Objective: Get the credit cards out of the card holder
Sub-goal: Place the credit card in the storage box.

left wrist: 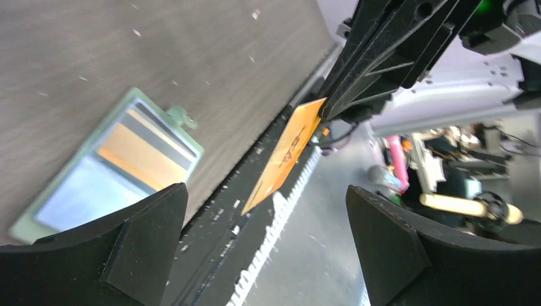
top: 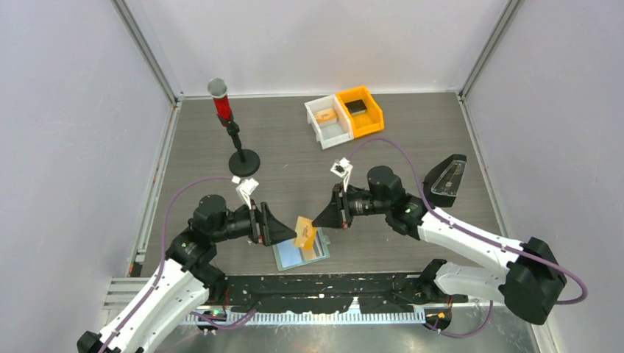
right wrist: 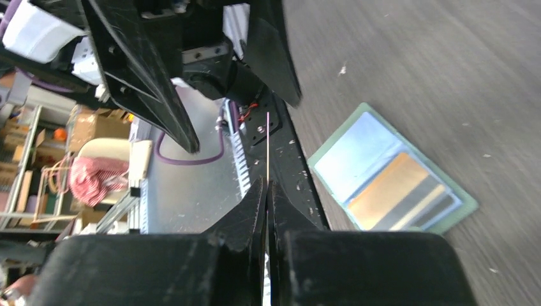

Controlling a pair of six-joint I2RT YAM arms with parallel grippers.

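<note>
A tan-orange credit card (top: 304, 232) hangs in the air above the card holder (top: 302, 252), with my right gripper (top: 318, 220) shut on its right edge. The right wrist view shows that card edge-on as a thin line (right wrist: 267, 146) running out from the shut right gripper (right wrist: 266, 183). My left gripper (left wrist: 266, 190) stands open, its fingers either side of the card's (left wrist: 287, 153) lower end without touching it. The pale-green card holder (left wrist: 108, 166) lies flat on the table. It holds a light blue card (right wrist: 357, 153) and an orange striped card (right wrist: 390, 191).
A red-topped stand (top: 229, 129) rises at the back left. A white bin (top: 327, 120) and an orange bin (top: 360, 110) with a black block sit at the back. A black tray (top: 447, 180) lies at the right. The black base rail (top: 324, 290) runs just in front of the holder.
</note>
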